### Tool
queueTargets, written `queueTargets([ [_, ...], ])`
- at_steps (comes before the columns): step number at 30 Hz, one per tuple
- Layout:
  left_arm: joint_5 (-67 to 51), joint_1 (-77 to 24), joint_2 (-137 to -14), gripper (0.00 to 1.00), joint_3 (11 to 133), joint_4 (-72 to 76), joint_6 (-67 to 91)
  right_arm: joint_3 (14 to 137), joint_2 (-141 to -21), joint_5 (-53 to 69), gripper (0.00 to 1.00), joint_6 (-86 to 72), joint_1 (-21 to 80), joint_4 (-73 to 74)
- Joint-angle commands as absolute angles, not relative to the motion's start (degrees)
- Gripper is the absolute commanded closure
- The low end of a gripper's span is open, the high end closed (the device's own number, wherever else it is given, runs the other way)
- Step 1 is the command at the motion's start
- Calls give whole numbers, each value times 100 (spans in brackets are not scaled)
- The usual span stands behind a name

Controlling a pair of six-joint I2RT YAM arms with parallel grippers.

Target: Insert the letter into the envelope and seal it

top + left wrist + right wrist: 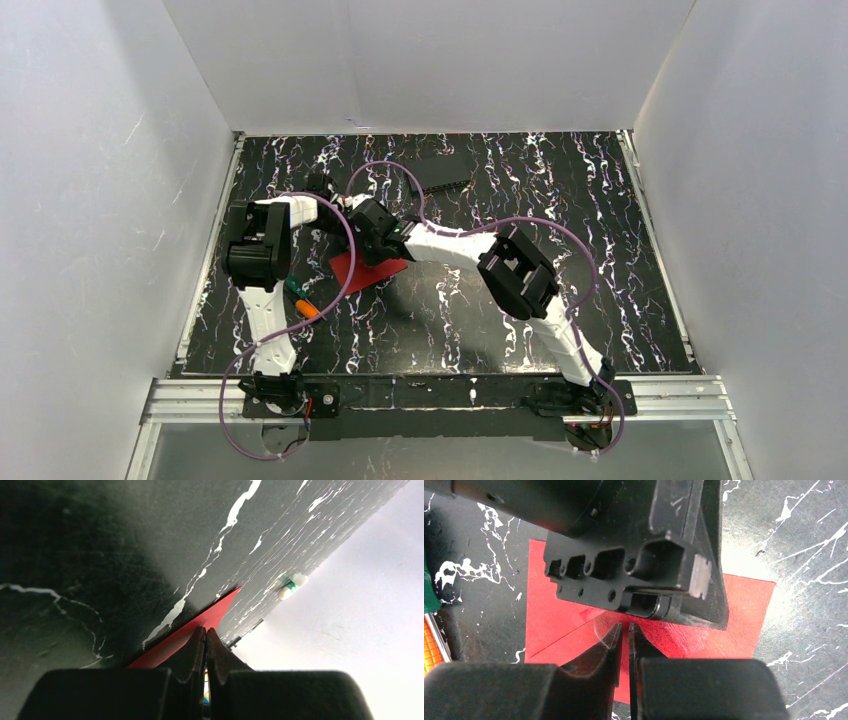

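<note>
- Orange-and-green item [301,297]: on bench [560,200], just near-left of envelope.
- Envelope [362,274]: dark red, flat on bench, flap seam visible.
- Right gripper [623,628]: jaws closed to a thin slit, nothing between, tips over envelope's middle.
- Left gripper [205,630]: jaws closed, tips at envelope, just beyond right gripper.
- Dark ribbed block [446,181]: well beyond envelope.
</note>
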State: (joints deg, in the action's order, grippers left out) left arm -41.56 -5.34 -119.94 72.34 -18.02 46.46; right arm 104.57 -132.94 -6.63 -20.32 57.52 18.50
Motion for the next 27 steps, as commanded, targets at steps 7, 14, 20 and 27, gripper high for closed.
queueTargets([
  [7,-2879,-380,-11687,80,8438,-3876,3625,9024,-13248,-760,77,-1790,5538,2570],
  [14,-2484,-343,-10821,72,8007,-3990,3568,8290,-12802,-804,76,-1635,5520,2514],
  [20,-3317,-443,-9922,91,6412,-3003,3976,8887,-13196,-1284,75,-1820,5528,3227],
  [27,-3506,-1246,-9406,96,4832,-1534,4872,9421,-13639,-1454,73,-1896,5528,3951],
])
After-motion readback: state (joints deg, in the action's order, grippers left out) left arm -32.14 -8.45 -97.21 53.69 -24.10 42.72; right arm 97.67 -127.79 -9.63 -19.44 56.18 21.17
